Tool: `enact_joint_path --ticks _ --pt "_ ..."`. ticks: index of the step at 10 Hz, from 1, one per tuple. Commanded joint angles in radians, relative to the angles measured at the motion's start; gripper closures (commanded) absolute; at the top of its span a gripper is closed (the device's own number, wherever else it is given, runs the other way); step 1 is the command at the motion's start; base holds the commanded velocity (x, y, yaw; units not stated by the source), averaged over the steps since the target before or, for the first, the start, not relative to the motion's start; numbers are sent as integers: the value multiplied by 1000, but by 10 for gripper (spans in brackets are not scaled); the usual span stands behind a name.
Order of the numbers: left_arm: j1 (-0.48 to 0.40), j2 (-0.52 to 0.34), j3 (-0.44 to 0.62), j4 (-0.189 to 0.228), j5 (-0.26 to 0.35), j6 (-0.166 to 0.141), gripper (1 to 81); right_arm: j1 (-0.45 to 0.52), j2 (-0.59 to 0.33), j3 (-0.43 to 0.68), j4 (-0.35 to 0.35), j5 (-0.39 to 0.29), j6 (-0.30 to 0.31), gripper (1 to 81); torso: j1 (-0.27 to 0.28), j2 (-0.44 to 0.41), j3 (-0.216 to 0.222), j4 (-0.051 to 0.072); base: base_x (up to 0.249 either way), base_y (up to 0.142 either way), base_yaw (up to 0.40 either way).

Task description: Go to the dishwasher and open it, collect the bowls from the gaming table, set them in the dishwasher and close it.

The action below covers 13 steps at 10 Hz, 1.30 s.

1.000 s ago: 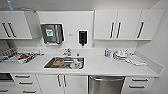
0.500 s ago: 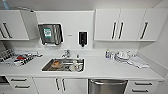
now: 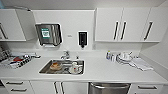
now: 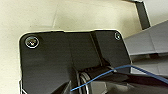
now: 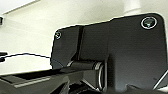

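The robot is rolling in on the kitchenette, and the whole picture has slid since a second ago: the camera has moved closer, not the furniture. The white table (image 3: 105,68) now spreads wide across the head view, and the sink (image 3: 62,67) set into it, with dishes inside, has grown larger and drifted lower. The dishwasher (image 3: 109,88) sits below the table's front edge, right of the sink, its steel front and bar handle just peeking in at the bottom of the view. A second ago more of that front showed; now only the top strip is left, which reads as the robot arriving close in front of it. Door shut, so the opening step is not yet done, and that appears to be the step in hand.

Above hang white wall cabinets (image 3: 120,23); a paper-towel dispenser (image 3: 48,33) and a soap dispenser (image 3: 82,38) are on the wall. Stacked crockery (image 3: 125,57) stands at the table's right, a dish rack (image 3: 15,61) at its left.

Whether either pincer is apart or together, one cannot tell from the wrist views.
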Motion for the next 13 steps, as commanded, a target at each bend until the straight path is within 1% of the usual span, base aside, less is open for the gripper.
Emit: enact_joint_path --ticks 1,6,7,9,10,12,13 --pt "-48 -14 15 6 51 2 10 49 -16 12 -6 -40 0 10 0 0 0 0 86 0 0" --pt "-42 -23 26 5 50 1 10 57 -24 15 0 -43 5 10 -1 0 0 0 0 0 0" --pt "-39 -44 61 6 50 3 10 57 -27 16 3 -50 6 10 -1 0 0 0 0 0 0" --pt "-39 -125 171 6 50 3 10 57 -43 33 15 -52 8 10 -1 0 0 0 0 0 0" --pt "-39 -164 208 6 48 1 10 58 -60 56 26 -56 8 10 -1 0 0 0 0 0 0" --pt "-33 -211 248 8 46 3 10 58 -112 130 50 -58 8 10 -1 0 0 0 0 0 0" --pt "-24 -232 268 8 25 3 10 58 -142 164 60 -57 8 10 -1 0 0 0 0 0 0"
